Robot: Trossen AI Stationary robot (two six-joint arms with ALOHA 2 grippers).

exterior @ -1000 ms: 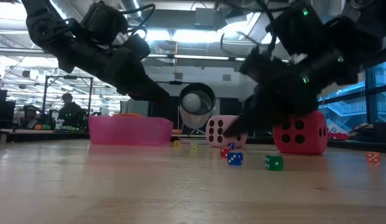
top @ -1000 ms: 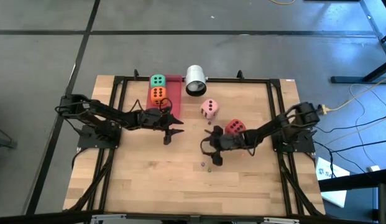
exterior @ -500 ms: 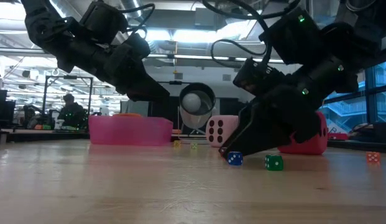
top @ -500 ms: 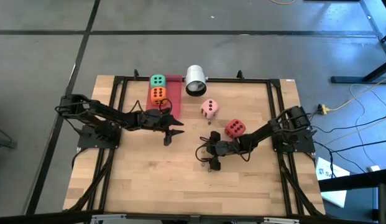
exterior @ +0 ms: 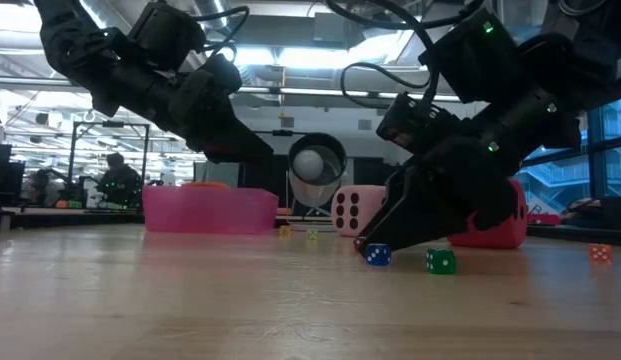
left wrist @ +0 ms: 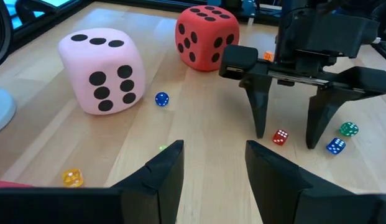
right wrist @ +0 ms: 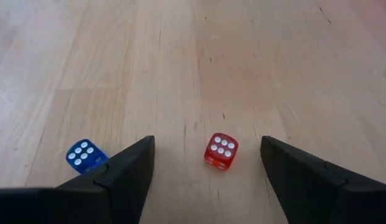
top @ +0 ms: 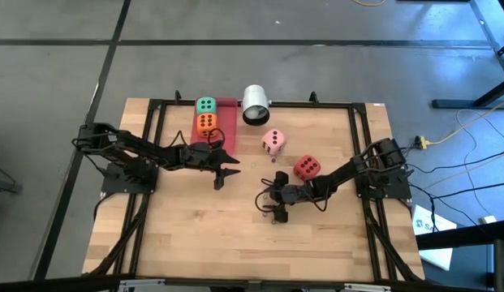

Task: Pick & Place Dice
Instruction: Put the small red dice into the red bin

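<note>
Landmark: pink die (top: 273, 141), resting on the wooden table (top: 187, 235) near its middle, toward the far edge; every place below is given from it.
Left gripper (top: 225, 167): left of the pink die, hanging above bare wood with its fingers apart and nothing between them; its wrist view looks past both fingers toward the pink die.
Green die (top: 206, 105): far left of the pink die and toward the far edge, sitting in the pink tray (top: 229, 113).
Orange die (top: 206, 123): left of the pink die, in the same tray, touching the green die on its near side.
White cylinder (top: 256, 105): just beyond the pink die, slightly to its left, lying on its side at the far edge, open end facing the low camera.
Small blue die (left wrist: 161, 99): just beside the pink die on the wood, apart from it.
Small yellow die (left wrist: 71, 178): near the pink die, on its tray side.
Right gripper (top: 273, 203): nearer than the pink die, tips down at the table, fingers spread wide and straddling a small red die (right wrist: 220, 150) without touching it.
Second small blue die (right wrist: 86, 155): just outside one finger of the right gripper.
Small green die (left wrist: 349, 129): beside that blue die.
Red die (top: 307, 167): right of the pink die and a little nearer, apart from it, on the wood beside the right arm.
</note>
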